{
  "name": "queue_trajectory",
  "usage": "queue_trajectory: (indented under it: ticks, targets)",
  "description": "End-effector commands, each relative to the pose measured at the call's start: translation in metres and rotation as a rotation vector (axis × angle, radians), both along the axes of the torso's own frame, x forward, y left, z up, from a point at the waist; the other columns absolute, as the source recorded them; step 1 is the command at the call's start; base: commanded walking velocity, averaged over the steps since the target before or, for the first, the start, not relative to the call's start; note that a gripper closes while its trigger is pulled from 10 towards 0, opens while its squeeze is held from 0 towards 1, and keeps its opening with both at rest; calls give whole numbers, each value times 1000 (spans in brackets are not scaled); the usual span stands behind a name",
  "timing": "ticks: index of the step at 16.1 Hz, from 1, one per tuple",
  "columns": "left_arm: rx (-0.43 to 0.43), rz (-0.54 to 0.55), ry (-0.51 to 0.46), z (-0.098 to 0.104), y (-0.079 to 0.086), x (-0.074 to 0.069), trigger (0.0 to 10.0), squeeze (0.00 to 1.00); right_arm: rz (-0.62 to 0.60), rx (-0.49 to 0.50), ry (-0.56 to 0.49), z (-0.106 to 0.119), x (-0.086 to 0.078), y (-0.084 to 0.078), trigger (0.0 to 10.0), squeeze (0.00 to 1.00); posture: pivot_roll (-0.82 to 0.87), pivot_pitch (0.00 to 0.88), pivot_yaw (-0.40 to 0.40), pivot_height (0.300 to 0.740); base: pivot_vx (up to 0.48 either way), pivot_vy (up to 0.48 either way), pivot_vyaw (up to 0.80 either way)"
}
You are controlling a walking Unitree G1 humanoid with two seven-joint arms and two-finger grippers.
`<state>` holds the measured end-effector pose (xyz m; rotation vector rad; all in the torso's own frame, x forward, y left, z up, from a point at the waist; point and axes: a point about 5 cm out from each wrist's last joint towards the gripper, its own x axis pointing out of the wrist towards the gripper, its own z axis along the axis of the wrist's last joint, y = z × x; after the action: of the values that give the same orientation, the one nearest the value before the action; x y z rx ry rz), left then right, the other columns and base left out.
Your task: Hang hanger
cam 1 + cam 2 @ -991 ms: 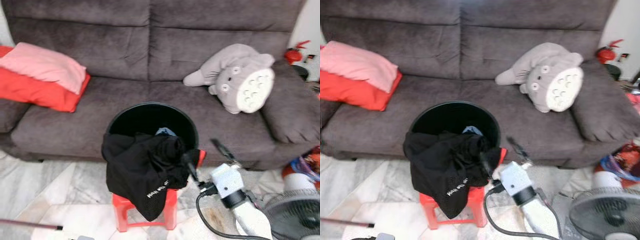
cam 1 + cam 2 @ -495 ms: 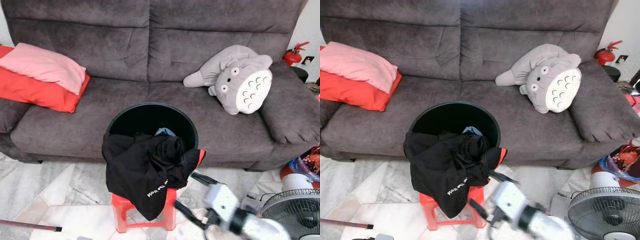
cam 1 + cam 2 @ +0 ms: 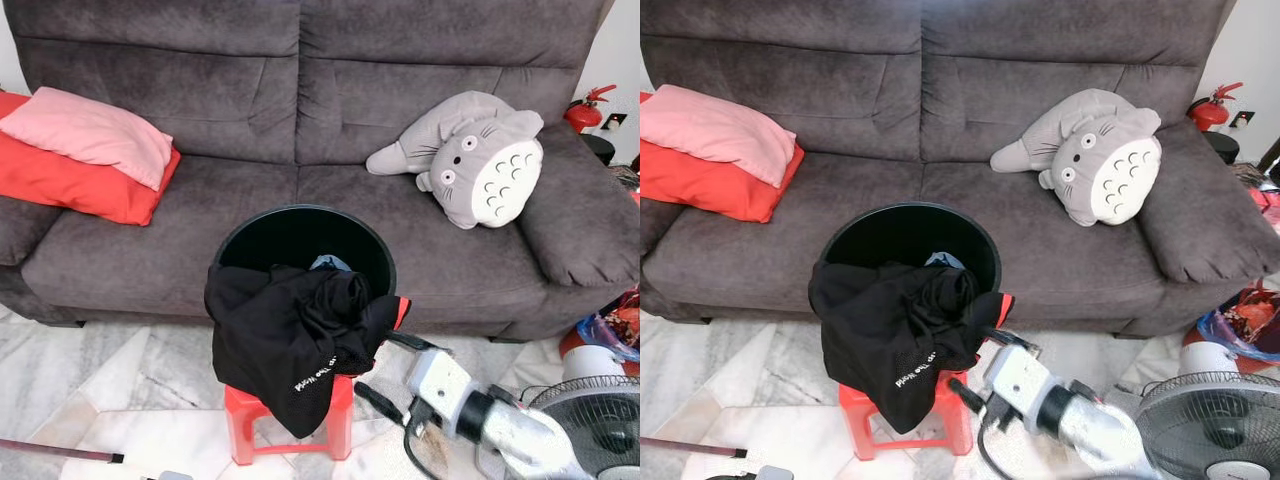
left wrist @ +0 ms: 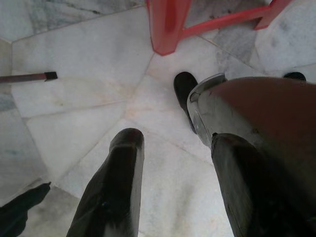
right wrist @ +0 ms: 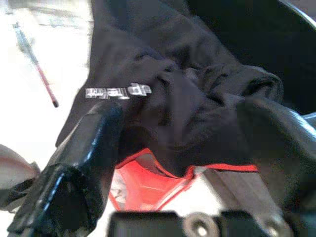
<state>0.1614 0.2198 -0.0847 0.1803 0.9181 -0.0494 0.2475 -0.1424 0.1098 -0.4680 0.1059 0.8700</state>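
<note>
No hanger seen; black garment (image 3: 290, 335) drapes over bucket (image 3: 300, 235) rim on red stool (image 3: 245, 420). R gripper (image 3: 385, 365) fingers spread, empty, just beside cloth; should close in square on a thick fold. L gripper (image 4: 173, 173) spread, empty, over floor (image 4: 74, 108).

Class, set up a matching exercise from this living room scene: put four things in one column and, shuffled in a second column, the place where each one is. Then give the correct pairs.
Things
1. black garment
2. grey plush toy
3. pink pillow
4. black bin

Places
A. lying on top of the red cushion at the sofa's left end
B. standing on the red stool in front of the sofa
C. draped over the bin's front rim, hanging down
D. leaning against the sofa's back on the right seat

Pairs: 1-C, 2-D, 3-A, 4-B
</note>
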Motion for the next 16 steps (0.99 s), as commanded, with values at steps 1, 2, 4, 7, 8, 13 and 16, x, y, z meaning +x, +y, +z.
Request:
queue_trajectory:
  ticks: [1,2,4,7,8,13,16]
  targets:
    - [4,-2,50,-5,1,-12,10000,0,12,6,24,-5,4,-5,10000,0,-51,181,0,740,0,0,0]
    - [3,-2,48,-5,1,-11,10000,0,23,-26,56,-12,8,-6,10000,0,-49,184,2,740,0,0,0]
    - [1,-4,46,-5,0,-11,10000,0,16,-69,79,-27,15,-7,10000,0,-50,187,9,740,0,0,0]
    - [0,-1,35,-4,0,-8,10000,0,34,4,39,-19,22,-4,0,0,-37,190,8,740,0,0,0]
    - [3,-1,34,-3,1,-8,10000,0,29,82,11,-7,24,-4,1373,0,-38,192,7,740,0,0,0]
    - [3,-6,59,-7,1,-15,10000,0,-177,383,-184,37,10,2,10000,0,-61,198,4,740,0,0,0]
    - [-7,-22,59,-7,-6,-13,10000,0,39,386,48,11,-13,21,10000,0,-60,197,4,740,0,0,0]
